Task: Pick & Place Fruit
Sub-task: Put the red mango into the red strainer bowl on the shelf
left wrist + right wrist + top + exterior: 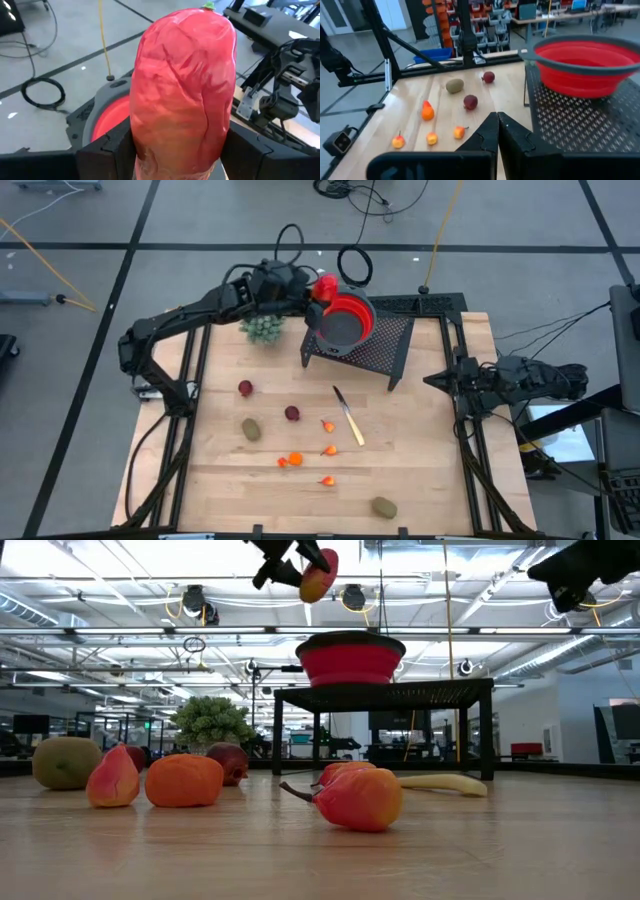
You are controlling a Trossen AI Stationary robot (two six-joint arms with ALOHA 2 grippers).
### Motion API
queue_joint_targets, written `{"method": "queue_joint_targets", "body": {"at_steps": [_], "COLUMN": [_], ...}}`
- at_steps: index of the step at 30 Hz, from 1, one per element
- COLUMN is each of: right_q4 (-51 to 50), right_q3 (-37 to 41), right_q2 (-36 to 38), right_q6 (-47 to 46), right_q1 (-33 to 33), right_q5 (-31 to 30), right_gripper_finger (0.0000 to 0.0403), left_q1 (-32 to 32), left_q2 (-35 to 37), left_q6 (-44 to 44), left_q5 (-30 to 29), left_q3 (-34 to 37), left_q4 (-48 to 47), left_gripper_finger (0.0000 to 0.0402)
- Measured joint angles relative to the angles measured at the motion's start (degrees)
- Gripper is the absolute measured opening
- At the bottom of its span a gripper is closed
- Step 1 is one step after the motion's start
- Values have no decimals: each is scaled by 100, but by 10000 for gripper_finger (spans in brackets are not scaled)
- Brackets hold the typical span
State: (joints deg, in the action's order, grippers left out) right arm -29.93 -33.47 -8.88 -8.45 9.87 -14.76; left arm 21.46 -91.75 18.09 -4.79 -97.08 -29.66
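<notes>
My left gripper [315,290] is shut on the red-orange-yellow oblong fruit [324,286] and holds it in the air at the far side of the table, by the left rim of the red bowl [345,320]. The bowl stands on a black mesh stand [385,350]. On the wooden table lie two dark red balls [245,388] [292,413], two brownish-green ovals [251,428] [383,506] and several small orange-red bits [290,460]. My right gripper [440,378] waits shut at the table's right edge, touching nothing. My left gripper pinches the oblong fruit between its two fingers [107,147], one on each side of its orange-yellow end [150,150]. The red end with the green tip [207,7] sticks out beyond the fingers. The arm comes from the table's left. The fruit is lifted clear, tilted, above the bowl [352,658].
A pale green knobbly bunch [264,328] sits left of the stand, under the left arm. A yellow-handled knife [348,415] lies mid-table. Black frame rails run along the table's left and right edges. Bare wood shows between stand and dark red balls.
</notes>
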Motion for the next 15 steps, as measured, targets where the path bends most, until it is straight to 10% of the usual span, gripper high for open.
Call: {"method": "queue_joint_targets", "body": {"at_steps": [15], "right_q4": [909], "right_q3": [845], "right_q2": [-4], "right_q6": [78], "right_q1": [-4], "right_q5": [-348], "right_gripper_finger": [0], "left_q1": [242], "left_q2": [-483], "left_q6": [-583], "left_q5": [330], "left_q3": [0], "left_q4": [929], "left_gripper_finger": [225]}}
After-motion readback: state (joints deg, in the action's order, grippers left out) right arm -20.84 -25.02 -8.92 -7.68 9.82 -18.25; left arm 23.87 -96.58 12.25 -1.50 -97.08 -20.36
